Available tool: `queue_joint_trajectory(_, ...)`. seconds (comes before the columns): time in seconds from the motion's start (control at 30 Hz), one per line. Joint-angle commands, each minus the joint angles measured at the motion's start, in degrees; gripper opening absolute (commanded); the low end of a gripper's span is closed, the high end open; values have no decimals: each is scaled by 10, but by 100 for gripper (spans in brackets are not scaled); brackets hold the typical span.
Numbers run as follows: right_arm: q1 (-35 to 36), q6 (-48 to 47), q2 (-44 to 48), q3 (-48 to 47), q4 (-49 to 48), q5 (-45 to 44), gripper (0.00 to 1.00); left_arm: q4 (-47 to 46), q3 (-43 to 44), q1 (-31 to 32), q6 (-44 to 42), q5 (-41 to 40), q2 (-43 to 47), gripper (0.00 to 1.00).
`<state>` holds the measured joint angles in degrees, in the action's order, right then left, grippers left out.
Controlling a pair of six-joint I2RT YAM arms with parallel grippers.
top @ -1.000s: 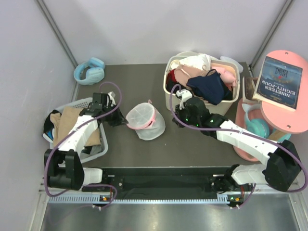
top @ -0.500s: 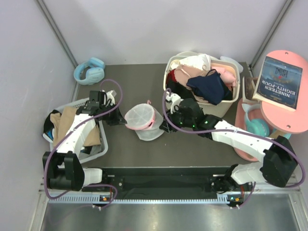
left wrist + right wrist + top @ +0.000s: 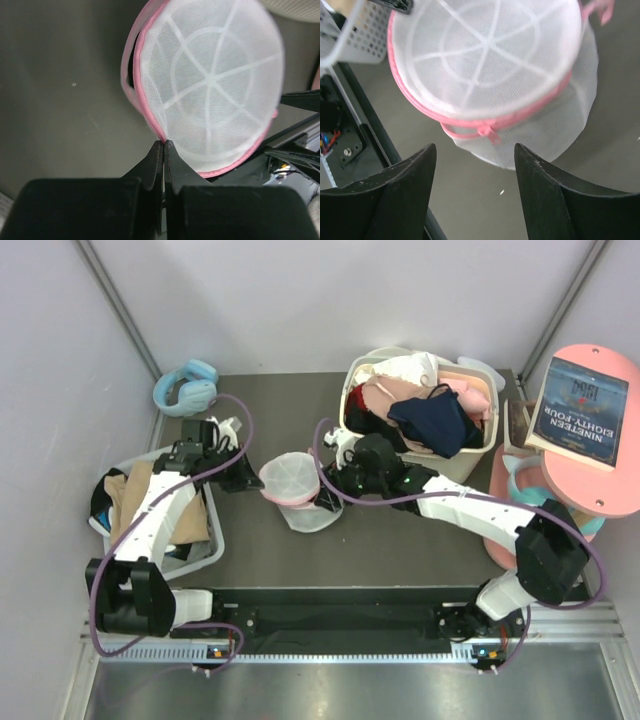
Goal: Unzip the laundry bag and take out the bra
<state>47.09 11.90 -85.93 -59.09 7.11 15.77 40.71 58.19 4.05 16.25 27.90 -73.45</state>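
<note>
The laundry bag [image 3: 297,485] is a round white mesh pouch with pink zipper trim, lying mid-table. My left gripper [image 3: 257,483] is shut on the pink trim at the bag's left edge; the left wrist view shows its tips [image 3: 164,143] pinching the trim below the mesh dome [image 3: 210,85]. My right gripper [image 3: 322,502] stands open at the bag's right side. In the right wrist view it [image 3: 475,146] hovers just short of the pink zipper pull [image 3: 490,134], touching nothing. No dark fabric shows through the mesh. Black fabric [image 3: 356,423], the bra as far as I can tell, lies in the cream basket's left end.
The cream basket [image 3: 455,465], with pink, white and navy clothes, stands at the back right. A white basket [image 3: 200,550] with tan clothes sits at the left. Blue headphones [image 3: 187,388] lie at the back left. A pink side table [image 3: 600,490] bears a book.
My right arm has swung left from the cream basket to the bag, and its jaws have opened. The left gripper has kept its pinch and risen slightly.
</note>
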Motion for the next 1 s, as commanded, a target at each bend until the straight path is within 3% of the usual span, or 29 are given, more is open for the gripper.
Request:
queue_joint_trajectory(0.0,8,-30,35,-60,-1,-25,64,-36,72,-1,32,54,20,0)
queue_joint_trajectory(0.33,12,3,125,-39,-15,-81,71,-67,112,81,39,51,23,0)
queue_joint_trajectory(0.53,49,-4,125,-46,-24,-94,73,-142,101,172,167,-5,22,0)
queue_joint_trajectory(0.8,92,1,93,-39,-35,-111,73,-242,59,199,265,-20,33,0)
queue_joint_trajectory(0.97,103,8,62,-38,-49,-171,72,-274,28,212,313,-22,48,0)
